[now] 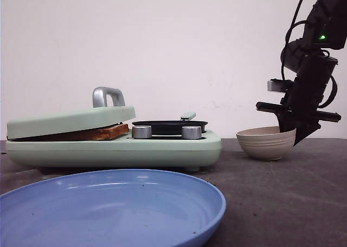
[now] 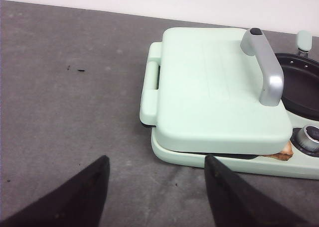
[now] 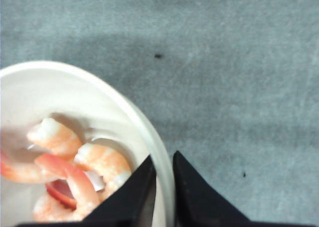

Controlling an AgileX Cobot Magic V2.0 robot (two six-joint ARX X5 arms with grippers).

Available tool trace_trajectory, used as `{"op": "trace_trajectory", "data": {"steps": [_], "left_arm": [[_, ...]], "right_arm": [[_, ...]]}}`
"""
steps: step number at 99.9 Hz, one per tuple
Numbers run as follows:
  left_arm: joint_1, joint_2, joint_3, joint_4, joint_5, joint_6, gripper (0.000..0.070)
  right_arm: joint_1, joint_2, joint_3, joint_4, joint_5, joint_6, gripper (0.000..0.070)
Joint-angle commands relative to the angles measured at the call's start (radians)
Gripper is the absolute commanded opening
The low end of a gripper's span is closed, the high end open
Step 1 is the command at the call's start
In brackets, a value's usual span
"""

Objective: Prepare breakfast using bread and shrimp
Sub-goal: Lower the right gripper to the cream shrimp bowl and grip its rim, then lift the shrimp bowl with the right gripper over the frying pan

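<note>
Browned bread (image 1: 100, 132) lies pressed under the mint lid (image 1: 70, 119) of the sandwich maker; one crust corner (image 2: 285, 152) pokes out from under the lid (image 2: 214, 87). Several orange-pink shrimp (image 3: 99, 162) lie in the beige bowl (image 3: 60, 87). That bowl (image 1: 265, 144) stands right of the appliance. My right gripper (image 3: 163, 160) is shut on the bowl's rim, one finger inside and one outside, and comes down onto its right edge (image 1: 295, 132). My left gripper (image 2: 155, 158) is open over bare table near the lid's corner, holding nothing.
A black pan (image 1: 169, 127) sits on the appliance's right half behind two metal knobs (image 1: 142, 131). The lid carries an upright metal handle (image 1: 107, 96). A large blue plate (image 1: 108, 203) fills the foreground. Grey table surrounds the bowl.
</note>
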Motion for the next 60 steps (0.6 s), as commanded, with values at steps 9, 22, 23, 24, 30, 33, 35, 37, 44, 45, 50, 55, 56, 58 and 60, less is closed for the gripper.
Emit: {"op": "trace_trajectory", "data": {"steps": [9,22,23,24,30,33,35,37,44,45,50,55,56,58,60], "left_arm": [[-0.001,0.004,0.008,0.009,-0.005,0.002,0.0314],[-0.001,0.004,0.008,0.009,-0.004,0.002,0.0314],[-0.001,0.004,0.008,0.009,-0.004,0.002,0.0314],[-0.001,0.004,0.008,0.009,-0.005,0.002,0.0314],[-0.001,0.004,0.008,0.009,-0.005,0.002,0.0314],[-0.001,0.004,0.008,0.009,-0.004,0.002,0.0313],[-0.001,0.004,0.008,0.009,-0.004,0.002,0.0314],[-0.001,0.004,0.008,0.009,-0.005,0.002,0.0314],[-0.001,0.004,0.008,0.009,-0.005,0.002,0.0314],[-0.001,0.004,0.008,0.009,-0.005,0.002,0.0314],[-0.001,0.004,0.008,0.009,-0.004,0.002,0.0314],[-0.001,0.004,0.008,0.009,-0.004,0.002,0.0314],[-0.001,0.004,0.008,0.009,-0.004,0.002,0.0313],[-0.001,0.004,0.008,0.009,-0.004,0.002,0.0314],[-0.001,0.004,0.008,0.008,-0.004,0.002,0.0314]], "right_arm": [[0.008,-0.014,0.005,-0.009,-0.03,0.01,0.0004],[0.013,-0.071,0.005,0.012,-0.076,0.03,0.0003],[0.014,-0.076,0.005,0.014,-0.079,0.031,0.0003],[0.014,-0.082,0.005,0.016,-0.083,0.033,0.0003],[0.017,-0.114,0.005,0.032,-0.109,0.04,0.0004],[0.019,-0.13,0.005,0.04,-0.122,0.047,0.0003],[0.021,-0.14,0.005,0.047,-0.128,0.055,0.0003],[0.025,-0.15,0.005,0.056,-0.135,0.063,0.0003],[0.04,-0.178,0.005,0.095,-0.172,0.098,0.0004],[0.043,-0.182,0.005,0.1,-0.179,0.105,0.0003],[0.058,-0.195,0.006,0.13,-0.199,0.138,0.0003],[0.081,-0.202,0.006,0.165,-0.203,0.167,0.0004],[0.089,-0.203,0.007,0.173,-0.202,0.175,0.0003],[0.097,-0.204,0.008,0.18,-0.201,0.18,0.0004],[0.108,-0.204,0.008,0.191,-0.201,0.188,0.0003]]}}
